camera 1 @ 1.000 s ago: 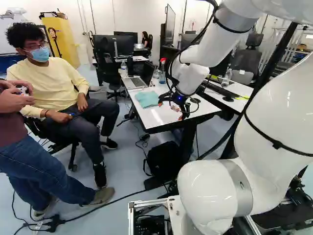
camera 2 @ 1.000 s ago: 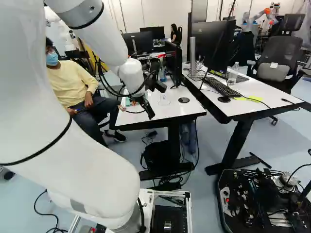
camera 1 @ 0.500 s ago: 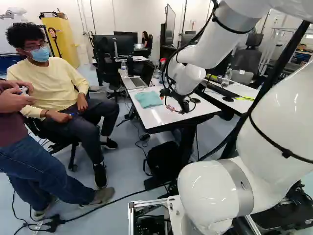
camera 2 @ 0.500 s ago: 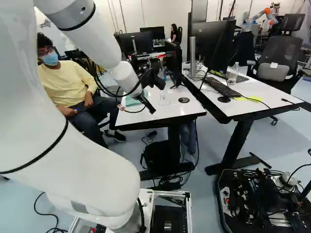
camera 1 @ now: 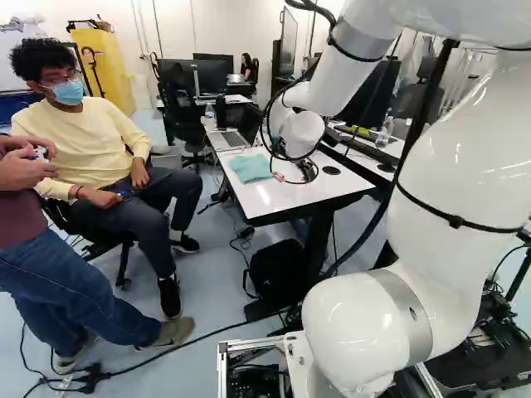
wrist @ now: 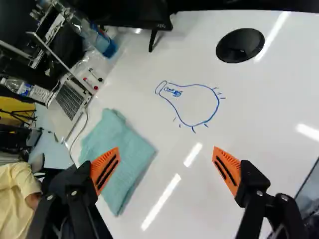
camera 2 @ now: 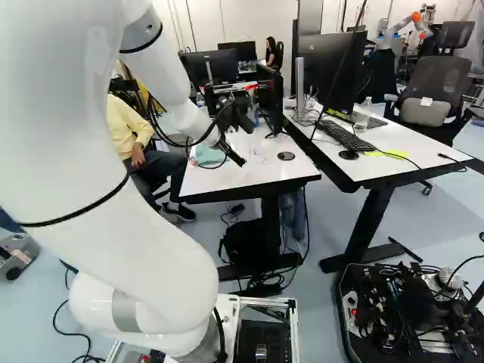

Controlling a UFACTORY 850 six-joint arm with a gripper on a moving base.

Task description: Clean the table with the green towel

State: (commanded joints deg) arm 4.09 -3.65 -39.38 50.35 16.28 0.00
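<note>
In the last second our arm (camera 1: 465, 166) has swung, while the base has stood still. In the left base view the wrist now stands closer to the green towel (wrist: 119, 159), and in the right base view the jaws (wrist: 166, 149) reach farther over the surface (camera 1: 274, 203) from its near edge. The towel itself hasn't shifted — it lies rumpled by the surface's left long edge, between the near left corner and the laptop (wrist: 70, 103).

We have the jaws spread wide, holding nothing. In the wrist view one orange pad overlaps the towel and the other stands over bare surface, though we can't tell how high they are. Ahead of them is a blue marker drawing (wrist: 192, 104), farther in from that left edge, between the towel and the black disc (wrist: 240, 45).

For the task, we take this as lining up for the grasp, with the wiping all still to do. We'd judge the jaws need to shift sideways towards the left edge — closing from here might catch only a fold, or nothing.
</note>
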